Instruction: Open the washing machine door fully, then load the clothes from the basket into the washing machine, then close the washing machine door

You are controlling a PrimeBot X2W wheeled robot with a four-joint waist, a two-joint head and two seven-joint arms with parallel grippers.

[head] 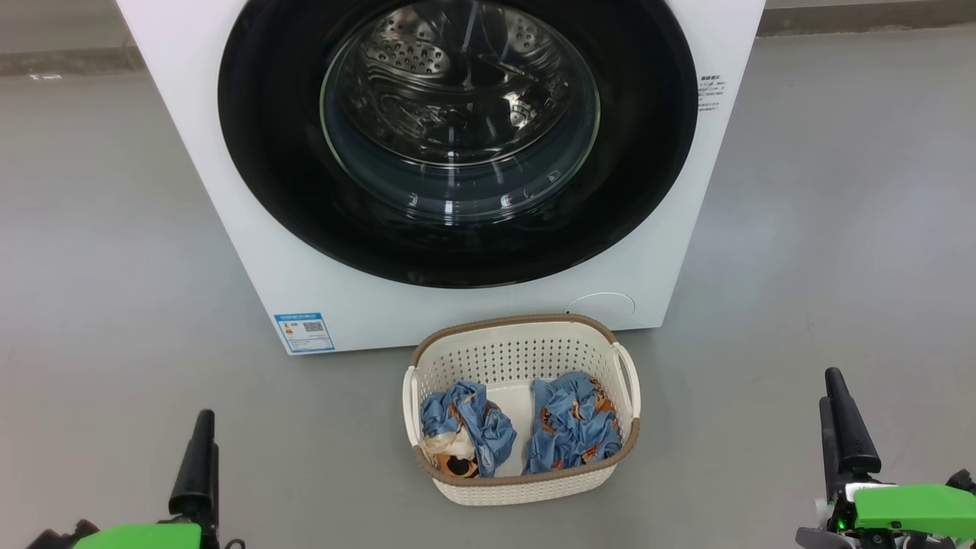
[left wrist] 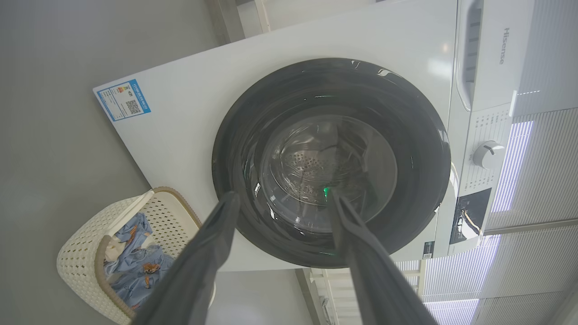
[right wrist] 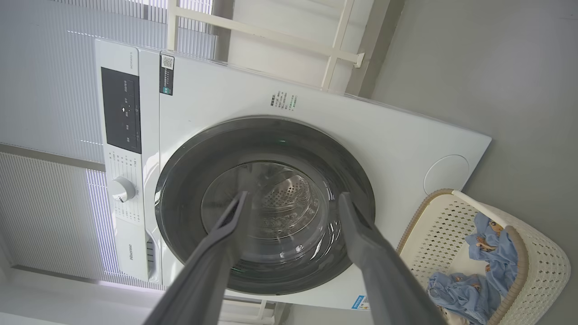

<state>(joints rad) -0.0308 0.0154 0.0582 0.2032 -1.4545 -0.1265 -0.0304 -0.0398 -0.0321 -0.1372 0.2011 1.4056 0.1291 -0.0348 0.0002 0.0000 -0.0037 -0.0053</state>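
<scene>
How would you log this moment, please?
round black-framed glass door: shut | blue printed clothes: in cream perforated basket | left gripper: open | right gripper: open

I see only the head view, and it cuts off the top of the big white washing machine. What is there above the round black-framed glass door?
Observer: A round white dial and a black rectangular display panel sit above the washing machine door.
Operator: Thank you. On my left side, open or shut?
Observer: The left gripper is open, with nothing between its dark fingers.
Operator: And on the right?
Observer: The right gripper is open and empty too.
</scene>
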